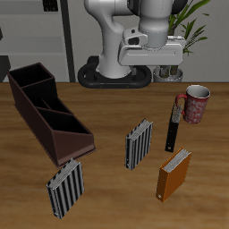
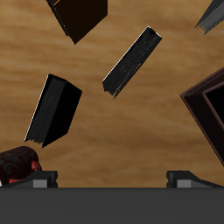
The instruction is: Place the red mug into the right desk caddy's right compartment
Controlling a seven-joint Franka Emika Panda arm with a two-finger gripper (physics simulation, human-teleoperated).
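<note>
Wood-grain table (image 1: 107,183) in front, grey shelving (image 1: 36,36) & potted plant (image 1: 190,31) behind.

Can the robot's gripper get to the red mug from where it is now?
Probably yes. The red mug stands upright on the table with open space above it. Only a black book stands close beside it, which might crowd the fingers. The gripper hangs high over the table's back.

The robot arm (image 1: 134,31) is bulky and glossy white, built of rounded segments with grey bands at the joints. Its round black base (image 1: 114,75) sits at the table's far edge. From the wrist, the gripper (image 2: 112,179) shows dark grey fingertips on a charcoal body.
</note>
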